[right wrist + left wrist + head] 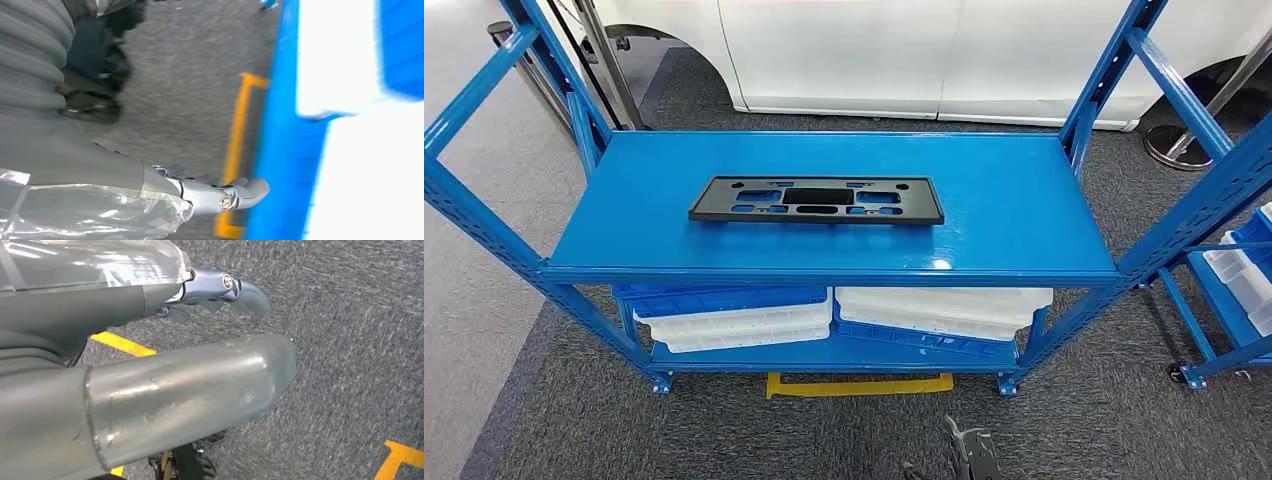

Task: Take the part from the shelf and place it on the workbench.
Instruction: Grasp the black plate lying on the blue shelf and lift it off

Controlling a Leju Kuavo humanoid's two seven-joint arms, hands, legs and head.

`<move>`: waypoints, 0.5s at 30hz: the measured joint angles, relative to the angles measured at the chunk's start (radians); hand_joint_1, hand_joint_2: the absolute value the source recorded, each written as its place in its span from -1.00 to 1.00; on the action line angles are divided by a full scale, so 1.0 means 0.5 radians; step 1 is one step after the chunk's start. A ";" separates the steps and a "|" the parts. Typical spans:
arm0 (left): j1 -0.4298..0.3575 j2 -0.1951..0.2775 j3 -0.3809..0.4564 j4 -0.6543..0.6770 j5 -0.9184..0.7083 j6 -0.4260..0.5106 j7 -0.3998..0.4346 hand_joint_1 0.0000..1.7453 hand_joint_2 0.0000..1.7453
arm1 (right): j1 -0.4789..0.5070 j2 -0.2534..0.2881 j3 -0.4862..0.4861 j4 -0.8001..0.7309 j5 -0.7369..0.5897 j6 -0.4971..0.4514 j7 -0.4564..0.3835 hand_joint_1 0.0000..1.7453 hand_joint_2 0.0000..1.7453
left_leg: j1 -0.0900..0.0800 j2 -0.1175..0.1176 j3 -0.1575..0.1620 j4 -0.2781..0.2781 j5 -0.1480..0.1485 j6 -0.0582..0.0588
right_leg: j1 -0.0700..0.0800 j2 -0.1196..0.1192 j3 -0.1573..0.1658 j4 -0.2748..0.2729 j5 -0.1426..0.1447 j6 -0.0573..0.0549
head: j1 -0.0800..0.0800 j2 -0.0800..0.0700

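Note:
A flat black rectangular part (pixel 816 200) with several cut-outs lies lengthwise in the middle of the blue shelf's top board (pixel 1014 215). Nothing touches it. The tips of my right hand (pixel 969 455) rise at the lower edge of the head view, over the carpet in front of the shelf and well short of the part. In the right wrist view my right hand (pixel 200 195) holds nothing, its fingers (pixel 250 189) stretched out near the shelf's lower tier. My left hand (pixel 190 385) hangs over the carpet, fingers (pixel 242 290) extended and holding nothing.
Blue and white trays (pixel 734 315) are stacked on the shelf's lower tier. Yellow floor tape (pixel 859 385) lies in front of the shelf. Blue uprights (pixel 484 230) flank the top board. A second blue rack with white bins (pixel 1239 275) stands to the right; a white car (pixel 874 50) is behind.

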 joint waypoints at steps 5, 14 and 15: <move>-0.004 -0.003 0.002 0.002 -0.037 0.002 -0.016 -1.00 -1.00 | 0.003 -0.034 0.001 -0.245 0.196 0.013 0.020 -1.00 1.00 | 0.028 0.024 0.016 -0.051 0.039 0.037 | 0.002 -0.049 -0.113 0.245 -0.152 0.021 | 0.001 0.000; -0.005 -0.002 0.004 0.014 -0.108 0.008 -0.035 -1.00 -1.00 | -0.005 -0.125 0.051 -0.602 0.789 -0.027 0.130 -1.00 1.00 | 0.034 0.035 0.008 -0.003 -0.002 -0.037 | -0.033 -0.090 -0.067 0.059 0.009 0.032 | 0.000 0.000; -0.007 -0.002 0.004 0.015 -0.115 0.008 -0.037 -1.00 -1.00 | -0.007 -0.132 0.057 -0.632 0.859 -0.036 0.145 -1.00 1.00 | 0.035 0.035 0.006 -0.001 -0.002 -0.050 | -0.023 -0.085 -0.071 0.058 0.005 0.015 | 0.000 0.000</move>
